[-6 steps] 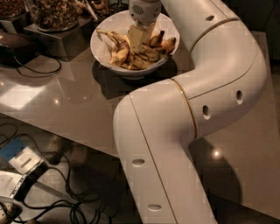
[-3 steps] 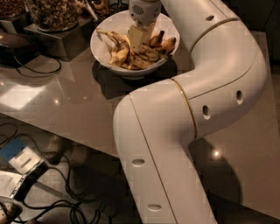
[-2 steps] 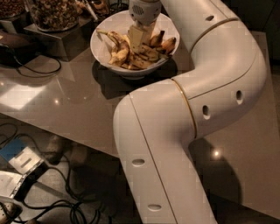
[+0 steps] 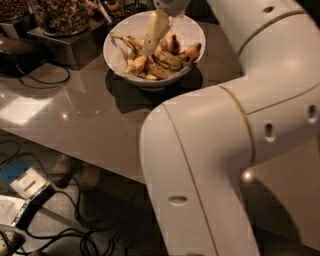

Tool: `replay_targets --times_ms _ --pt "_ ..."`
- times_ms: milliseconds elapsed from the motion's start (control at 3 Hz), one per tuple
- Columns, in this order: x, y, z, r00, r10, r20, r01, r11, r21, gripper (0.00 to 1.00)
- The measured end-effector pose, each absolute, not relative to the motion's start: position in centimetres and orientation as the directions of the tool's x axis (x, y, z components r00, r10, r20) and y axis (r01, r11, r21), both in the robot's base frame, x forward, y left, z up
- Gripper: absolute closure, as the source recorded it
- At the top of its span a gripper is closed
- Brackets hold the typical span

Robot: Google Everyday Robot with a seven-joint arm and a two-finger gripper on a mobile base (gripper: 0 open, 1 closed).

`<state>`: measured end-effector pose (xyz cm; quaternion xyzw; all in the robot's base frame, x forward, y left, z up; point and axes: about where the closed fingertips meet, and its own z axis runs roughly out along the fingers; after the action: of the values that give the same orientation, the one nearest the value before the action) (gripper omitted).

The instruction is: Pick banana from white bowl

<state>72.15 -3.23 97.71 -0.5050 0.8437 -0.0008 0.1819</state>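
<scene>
The white bowl (image 4: 192, 35) stands at the far side of the brown table and holds a pile of bananas. A long curved banana (image 4: 128, 43) with dark blotches lies at the left of the pile, its thin end toward the bowl's left rim. Shorter orange-yellow bananas (image 4: 167, 59) fill the middle and right. My gripper (image 4: 148, 49) reaches down from the top of the view over the bowl, its cream tip above the bananas just right of the long one. My white arm (image 4: 235, 150) covers the right half of the view.
Glass jars of nuts (image 4: 62, 14) stand on a dark block (image 4: 57, 46) left of the bowl. A black cable (image 4: 37, 79) loops on the table there. The table's near edge (image 4: 65, 152) runs diagonally; below it are floor cables (image 4: 65, 232) and a blue-white box (image 4: 22, 181).
The gripper now leans down-left over the banana pile, a little higher and further left than before. The bowl and bananas stay in place.
</scene>
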Motion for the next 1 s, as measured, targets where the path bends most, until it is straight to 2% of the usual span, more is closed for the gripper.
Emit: replay_targets --times_ms 333,667,1000 --pt "71.1 -3.3 101.9 -0.273 -0.871 -0.408 -0.861 0.41 -0.299 0.0" --pt "70.2 -2.4 104.0 -0.217 -0.857 -0.466 -0.85 0.401 -0.342 0.0" --pt "70.2 -2.4 104.0 -0.218 -0.857 -0.466 -0.85 0.402 -0.342 0.0"
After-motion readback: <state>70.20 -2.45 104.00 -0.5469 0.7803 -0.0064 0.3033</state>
